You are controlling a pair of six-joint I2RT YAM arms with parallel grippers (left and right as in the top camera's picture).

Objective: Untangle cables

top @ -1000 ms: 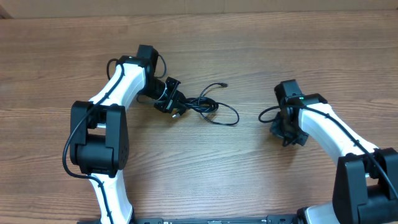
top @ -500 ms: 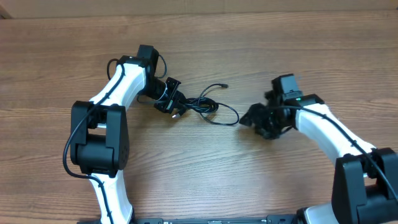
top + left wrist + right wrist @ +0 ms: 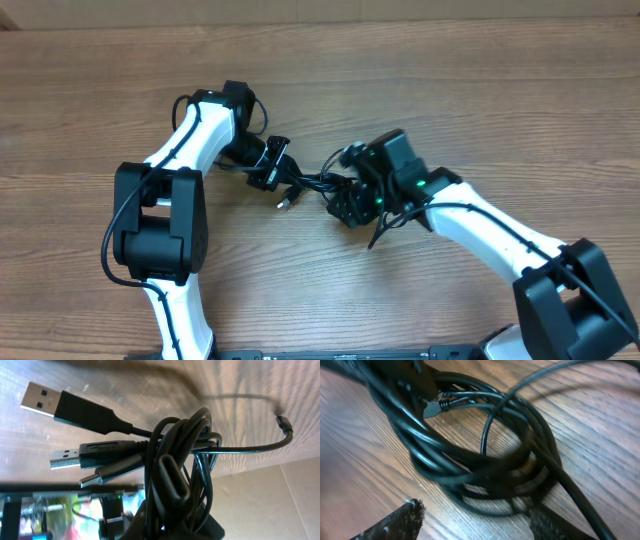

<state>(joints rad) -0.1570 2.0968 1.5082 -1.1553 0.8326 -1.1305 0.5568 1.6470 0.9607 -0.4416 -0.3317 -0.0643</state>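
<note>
Bench [image 3: 500, 90] with the cables [image 3: 314, 182] knotted dead centre of the overhead frame
Plug end clamped tight in left fingers [image 3: 272, 166], probably as an anchor; right fingers [image 3: 395, 522] spread wide around the loose coil, gripping nothing, likely lined up for a tug.

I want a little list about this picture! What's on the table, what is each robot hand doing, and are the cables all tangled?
surface: wooden table
things: black cables, bunched in a tangled coil between the arms
ends: USB plugs poking out of the bundle
left hand: left gripper shut on the cables
right hand: right gripper open, right above the coil
untangled: not yet
</note>
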